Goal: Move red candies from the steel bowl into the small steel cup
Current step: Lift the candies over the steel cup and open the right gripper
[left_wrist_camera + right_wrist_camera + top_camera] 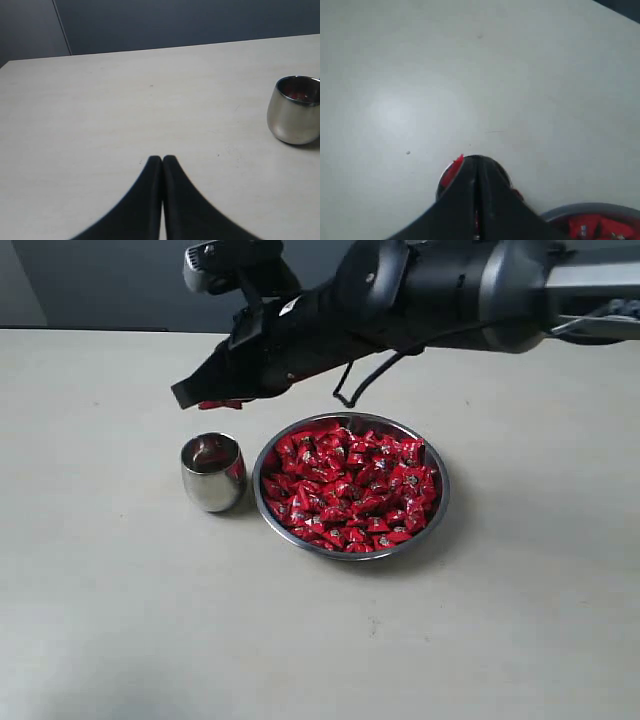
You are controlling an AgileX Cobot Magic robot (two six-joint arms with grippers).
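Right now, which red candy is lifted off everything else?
The candy pinched in the shut right gripper, held in the air by the small steel cup; the other red candies lie heaped in the steel bowl.

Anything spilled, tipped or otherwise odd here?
Nothing stands out. The cup stands upright beside the bowl, the candies lie inside the bowl, none on the table, and the right gripper is shut on one candy over the cup.

Right arm (450,280) is reaching across from the right, right gripper (197,395) tilting down and pinching a red candy (221,403). Left gripper (162,159) is hovering well above the table, jaws pressed together.
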